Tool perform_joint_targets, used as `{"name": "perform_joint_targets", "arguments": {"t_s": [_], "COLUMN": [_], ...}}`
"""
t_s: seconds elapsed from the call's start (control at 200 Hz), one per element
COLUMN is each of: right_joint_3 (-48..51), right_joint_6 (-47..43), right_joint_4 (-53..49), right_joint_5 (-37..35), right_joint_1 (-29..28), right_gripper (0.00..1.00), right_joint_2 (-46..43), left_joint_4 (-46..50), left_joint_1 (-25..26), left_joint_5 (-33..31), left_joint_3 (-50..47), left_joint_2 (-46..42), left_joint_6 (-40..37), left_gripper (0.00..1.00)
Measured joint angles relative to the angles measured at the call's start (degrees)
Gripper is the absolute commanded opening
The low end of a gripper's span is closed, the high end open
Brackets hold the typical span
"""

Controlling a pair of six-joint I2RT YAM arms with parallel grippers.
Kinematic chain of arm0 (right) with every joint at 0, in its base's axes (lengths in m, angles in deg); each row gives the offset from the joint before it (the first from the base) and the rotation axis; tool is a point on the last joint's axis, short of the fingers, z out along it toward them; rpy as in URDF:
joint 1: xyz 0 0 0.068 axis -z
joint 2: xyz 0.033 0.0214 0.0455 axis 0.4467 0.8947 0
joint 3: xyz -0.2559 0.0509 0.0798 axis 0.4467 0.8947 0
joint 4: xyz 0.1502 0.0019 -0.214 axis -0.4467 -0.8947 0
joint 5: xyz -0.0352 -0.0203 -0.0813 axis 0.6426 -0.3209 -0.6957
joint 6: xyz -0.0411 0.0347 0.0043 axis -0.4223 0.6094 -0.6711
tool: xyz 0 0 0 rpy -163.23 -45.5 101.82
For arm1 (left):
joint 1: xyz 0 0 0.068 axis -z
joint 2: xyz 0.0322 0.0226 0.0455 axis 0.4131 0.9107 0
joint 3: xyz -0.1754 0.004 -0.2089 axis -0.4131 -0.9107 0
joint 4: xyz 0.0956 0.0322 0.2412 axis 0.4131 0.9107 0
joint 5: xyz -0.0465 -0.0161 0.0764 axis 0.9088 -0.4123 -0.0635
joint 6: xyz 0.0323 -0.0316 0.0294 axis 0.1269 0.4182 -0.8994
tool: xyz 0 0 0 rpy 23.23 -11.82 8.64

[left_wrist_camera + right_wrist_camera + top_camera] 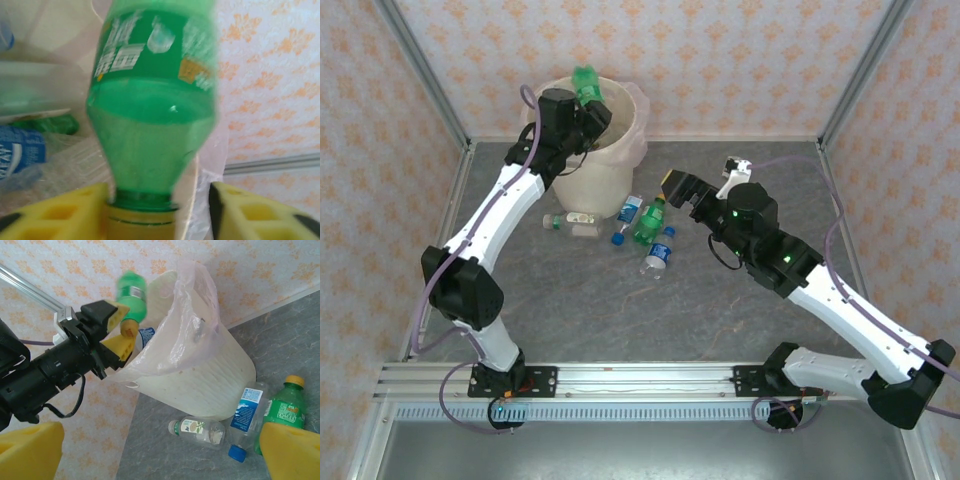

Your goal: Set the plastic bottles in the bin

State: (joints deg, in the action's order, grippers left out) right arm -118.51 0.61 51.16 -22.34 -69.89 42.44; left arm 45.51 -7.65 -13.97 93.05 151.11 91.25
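A green bottle [585,82], yellow cap downward, sits above the mouth of the cream, pink-lined bin [605,175]. A second green bottle [648,222] and several clear ones [659,254] lie on the surface just before it.

Open and bare across the near tabletop [590,320] and far right corner [805,190], but blocked ahead by scattered bottles [648,222] just beside the bin [605,172], and above its mouth by the left gripper [592,112] with a green bottle [585,80].

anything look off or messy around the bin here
The liner bag bunches up high above one side of the bin instead of lying flat on the rim. Otherwise nothing stands out: the bottles lying beside it are simply not yet binned.
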Motion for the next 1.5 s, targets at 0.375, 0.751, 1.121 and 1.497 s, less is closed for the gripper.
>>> {"name": "perform_joint_targets", "arguments": {"t_s": [0.375,0.751,1.121,1.497], "right_joint_3": [0.0,0.0,0.0,-0.6], "right_joint_6": [0.0,0.0,0.0,0.0], "right_joint_4": [-0.9,-0.8,0.2,0.7], "right_joint_5": [-0.5,0.2,2.8,4.5], "right_joint_1": [0.0,0.0,-0.1,-0.6], "right_gripper": [1.0,1.0,1.0,1.0], "right_joint_2": [-0.6,1.1,3.1,7.0], "left_joint_4": [-2.3,-1.1,2.6,5.7], "left_joint_1": [-0.3,-0.3,-0.8,-6.5], "left_joint_5": [1.6,-1.5,-9.7,-13.8], "left_joint_3": [0.9,0.9,-10.3,-33.3], "left_joint_2": [-1.9,-9.1,-23.3,-38.0], "left_joint_6": [0.5,-3.7,-10.3,-11.5], "left_gripper": [0.81,0.99,0.99,0.99]}}
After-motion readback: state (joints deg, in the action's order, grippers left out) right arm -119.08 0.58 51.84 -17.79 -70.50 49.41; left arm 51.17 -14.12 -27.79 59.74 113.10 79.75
